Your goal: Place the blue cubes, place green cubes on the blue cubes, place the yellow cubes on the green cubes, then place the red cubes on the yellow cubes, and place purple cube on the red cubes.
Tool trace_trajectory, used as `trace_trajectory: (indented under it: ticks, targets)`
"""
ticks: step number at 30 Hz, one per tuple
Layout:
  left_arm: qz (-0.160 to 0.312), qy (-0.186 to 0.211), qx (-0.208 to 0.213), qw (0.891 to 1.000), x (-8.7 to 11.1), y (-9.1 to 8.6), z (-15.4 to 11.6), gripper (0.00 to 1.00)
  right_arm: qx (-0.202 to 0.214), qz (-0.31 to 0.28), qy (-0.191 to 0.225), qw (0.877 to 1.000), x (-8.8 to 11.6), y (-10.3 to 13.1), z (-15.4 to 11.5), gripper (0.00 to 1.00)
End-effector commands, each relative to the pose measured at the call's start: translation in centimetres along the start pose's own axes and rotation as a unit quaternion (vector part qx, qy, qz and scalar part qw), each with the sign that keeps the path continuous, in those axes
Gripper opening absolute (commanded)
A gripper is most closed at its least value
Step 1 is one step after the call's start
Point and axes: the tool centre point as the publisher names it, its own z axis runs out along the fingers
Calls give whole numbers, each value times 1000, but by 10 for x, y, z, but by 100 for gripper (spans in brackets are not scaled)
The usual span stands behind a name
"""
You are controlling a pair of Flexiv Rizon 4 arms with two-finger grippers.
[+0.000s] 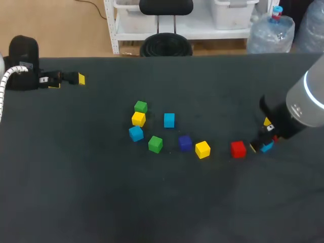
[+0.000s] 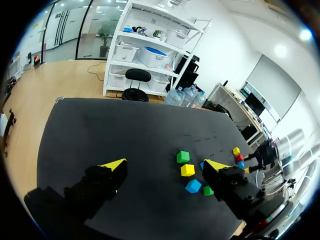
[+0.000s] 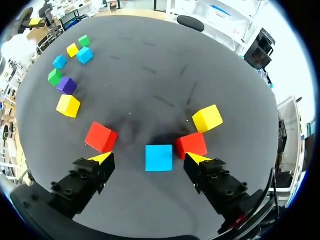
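We logged the right gripper (image 3: 148, 158) spread, not gripping: blue cube (image 3: 159, 157) sat on the table (image 3: 150, 75) between its fingers, red cube (image 3: 191, 144) just beside one tip. The left gripper (image 2: 165, 165) spread too, holding nothing, well apart from the purple cube (image 1: 185, 143) mid-table.

A table (image 1: 76, 192) covered in dark cloth is recorded. Beyond its far edge, a light wooden floor (image 1: 55, 25), a white shelving unit (image 1: 112, 25) holding plastic bins and a black chair (image 1: 166, 7) are noted. White walls (image 2: 225, 45) and glazed partitions (image 2: 70, 30) are observed. Ceiling lights (image 2: 305, 34) are lit.
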Motion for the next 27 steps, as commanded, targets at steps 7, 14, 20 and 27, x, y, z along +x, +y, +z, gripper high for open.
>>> trace_trajectory:
  ticks: [7, 14, 20, 27]
  targets:
    - [-1, 4, -5, 1000, -1, -2, 0, 100, -4, 2, 9, 1000, 6, -3, 6, 79]
    - [-1, 4, -5, 1000, -1, -2, 0, 100, 1, 6, 14, 1000, 10, -9, 11, 76]
    - [-1, 4, -5, 1000, -1, -2, 0, 100, 2, 6, 15, 1000, 8, -9, 16, 69]
    - [-1, 4, -5, 1000, -1, -2, 0, 100, -2, 3, 11, 1000, 5, -5, 16, 47]
